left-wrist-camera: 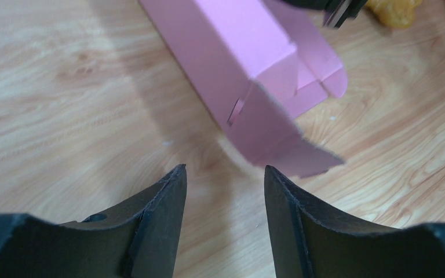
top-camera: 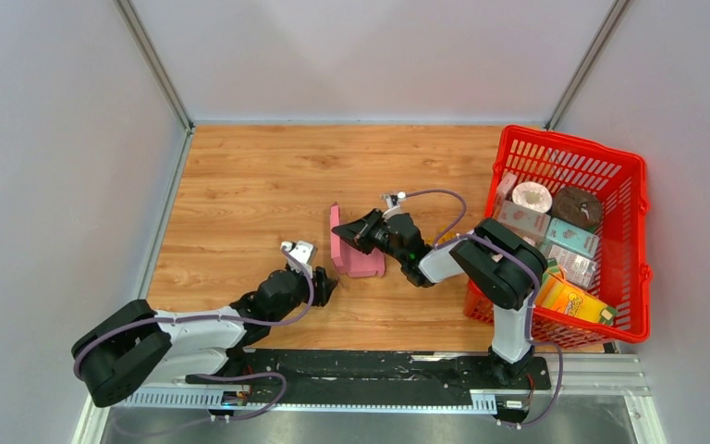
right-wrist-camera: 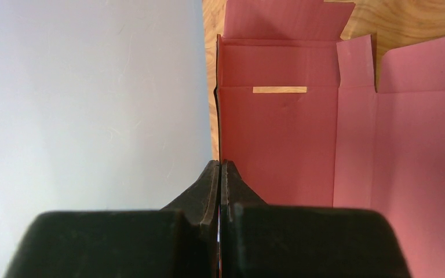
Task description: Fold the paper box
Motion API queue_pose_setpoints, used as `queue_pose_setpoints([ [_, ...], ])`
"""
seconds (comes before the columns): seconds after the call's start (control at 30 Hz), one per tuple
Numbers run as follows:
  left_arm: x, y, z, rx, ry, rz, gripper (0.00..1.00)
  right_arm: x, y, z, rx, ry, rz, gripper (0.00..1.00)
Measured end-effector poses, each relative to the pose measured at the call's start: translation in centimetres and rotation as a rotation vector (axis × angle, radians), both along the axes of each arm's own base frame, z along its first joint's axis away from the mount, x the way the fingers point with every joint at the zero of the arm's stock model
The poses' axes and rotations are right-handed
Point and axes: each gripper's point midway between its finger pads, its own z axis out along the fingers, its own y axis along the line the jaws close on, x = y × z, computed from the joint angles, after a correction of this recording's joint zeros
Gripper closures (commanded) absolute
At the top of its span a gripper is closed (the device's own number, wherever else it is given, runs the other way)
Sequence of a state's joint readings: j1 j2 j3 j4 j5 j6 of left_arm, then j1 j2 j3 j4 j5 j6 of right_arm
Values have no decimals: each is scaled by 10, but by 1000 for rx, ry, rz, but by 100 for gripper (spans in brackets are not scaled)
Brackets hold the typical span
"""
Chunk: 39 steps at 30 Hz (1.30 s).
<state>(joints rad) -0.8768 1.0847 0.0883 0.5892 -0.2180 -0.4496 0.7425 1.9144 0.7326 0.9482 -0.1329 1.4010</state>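
The pink paper box (top-camera: 359, 259) lies partly folded on the wooden table, one wall standing upright at its left side. My right gripper (top-camera: 351, 233) reaches in from the right and is shut on that thin upright wall (right-wrist-camera: 278, 133); in the right wrist view its jaws (right-wrist-camera: 219, 165) pinch the panel's edge. My left gripper (top-camera: 324, 282) sits just left of and nearer than the box, open with nothing between its fingers. In the left wrist view the box (left-wrist-camera: 249, 75) lies ahead of the left gripper (left-wrist-camera: 223, 174), with a loose flap (left-wrist-camera: 284, 147) pointing toward the right finger.
A red mesh basket (top-camera: 642, 231) stands at the right edge of the table, holding printed cartons (top-camera: 569, 239), a white roll (top-camera: 532, 196) and a yellow carton (top-camera: 573, 301). Grey walls close in the left, back and right sides.
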Motion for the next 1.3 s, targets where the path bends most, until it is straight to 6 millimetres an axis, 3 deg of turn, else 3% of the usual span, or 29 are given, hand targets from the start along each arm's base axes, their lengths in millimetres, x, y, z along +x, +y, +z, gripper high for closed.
queue_pose_setpoints([
  [0.27, 8, -14, 21, -50, -69, -32, 39, 0, 0, -1, 2, 11, -1, 100],
  [0.57, 20, -16, 11, -16, -78, 0, 39, -4, 4, 1, 28, 41, -1, 100],
  [0.87, 34, -21, 23, -38, -134, 62, 39, -9, 8, -2, 35, 82, -22, 100],
  [1.3, 51, -16, 21, 15, -156, 224, 56, -10, 6, -3, 22, 160, -127, 100],
])
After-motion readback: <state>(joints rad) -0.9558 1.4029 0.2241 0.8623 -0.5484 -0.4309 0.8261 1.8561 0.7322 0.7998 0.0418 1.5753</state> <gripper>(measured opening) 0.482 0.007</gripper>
